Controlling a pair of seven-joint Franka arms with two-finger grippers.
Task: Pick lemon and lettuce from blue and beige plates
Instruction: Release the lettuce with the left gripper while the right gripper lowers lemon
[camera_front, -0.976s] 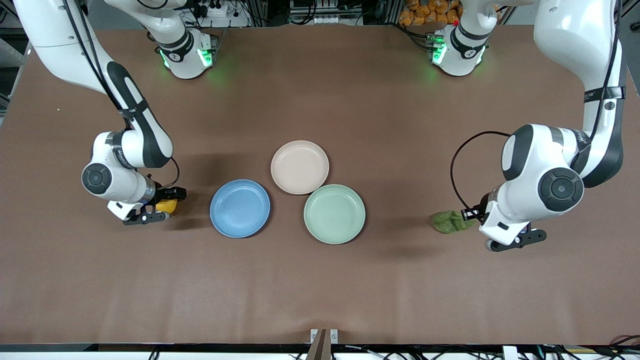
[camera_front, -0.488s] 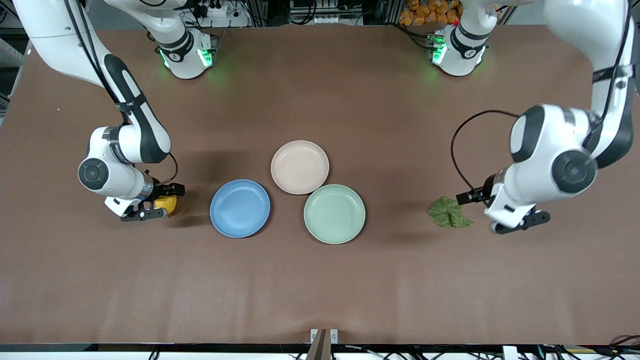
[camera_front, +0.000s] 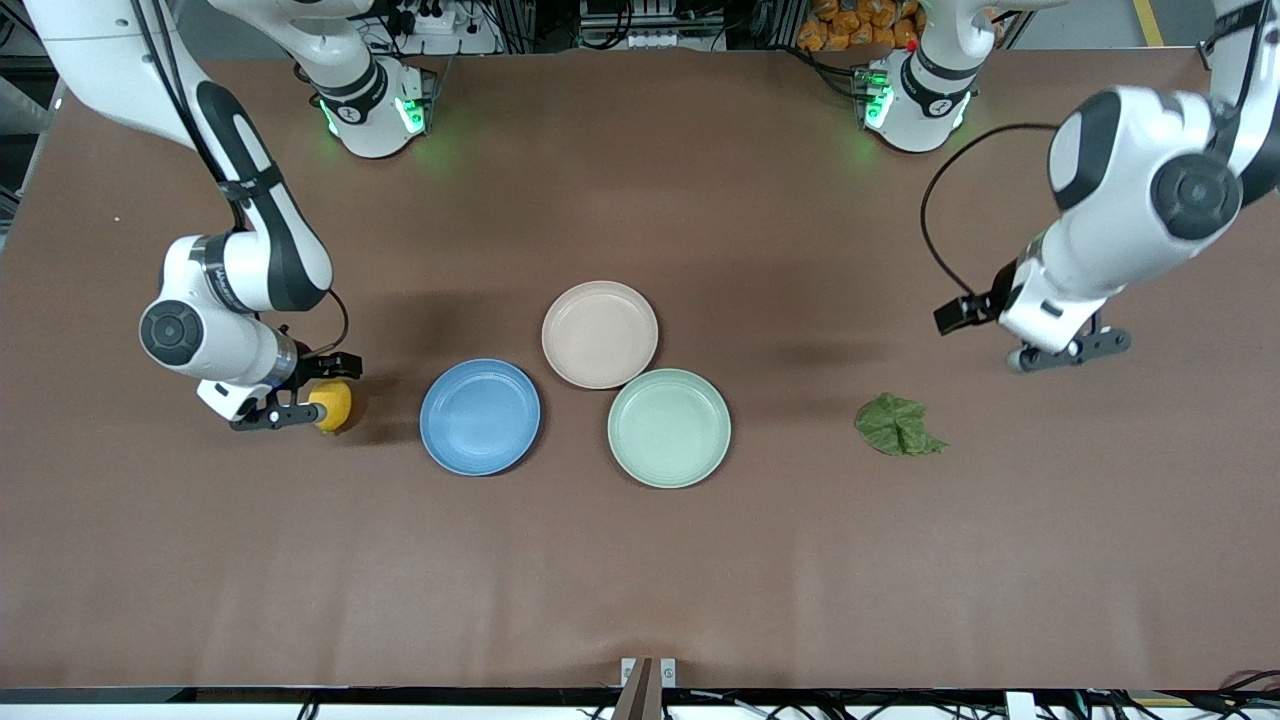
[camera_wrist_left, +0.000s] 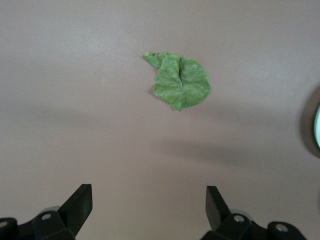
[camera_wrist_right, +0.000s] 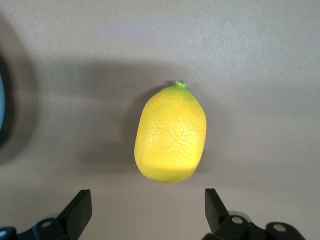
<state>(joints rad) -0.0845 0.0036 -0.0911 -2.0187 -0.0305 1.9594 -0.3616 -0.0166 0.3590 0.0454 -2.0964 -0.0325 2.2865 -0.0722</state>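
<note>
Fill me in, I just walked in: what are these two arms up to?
Both items are off the plates and lying on the table. The right pincer is open, low beside the lemon, which lies near the blue plate toward the right arm's end. The left pincer is open and up in the air, with the lettuce lying loose on the table toward the left arm's end. The blue, beige and mint-green plates hold nothing.
</note>
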